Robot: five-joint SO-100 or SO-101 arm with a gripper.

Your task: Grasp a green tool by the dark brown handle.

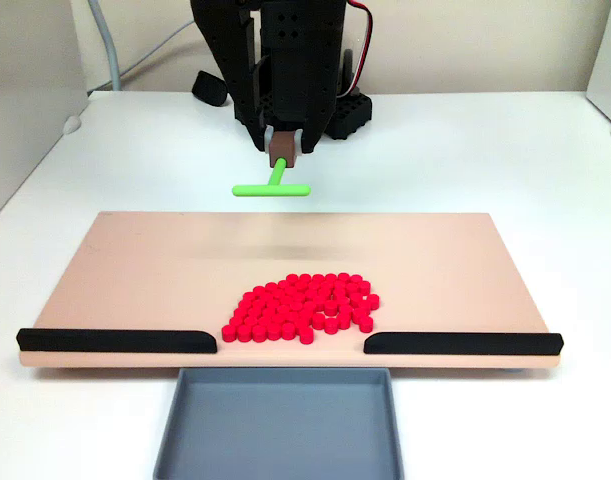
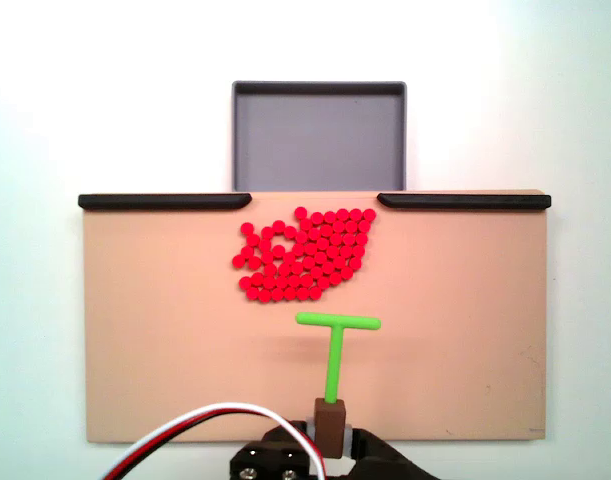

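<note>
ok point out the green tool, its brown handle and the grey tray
green tool (image 2: 335, 362): a fixed view, middle of the stem
dark brown handle (image 2: 329, 424): same view, face of the block
grey tray (image 1: 281, 425): a fixed view, bare floor

Bright, even light washes the white table (image 2: 45, 120) nearly featureless; shadows are faint, both fixed views slightly soft.

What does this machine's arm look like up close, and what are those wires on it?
The arm is blocky matte black plastic, ending in a black two-fingered end effector. A red cable loops along it in a fixed view; another fixed view shows red, white and black wires and small screws.
</note>
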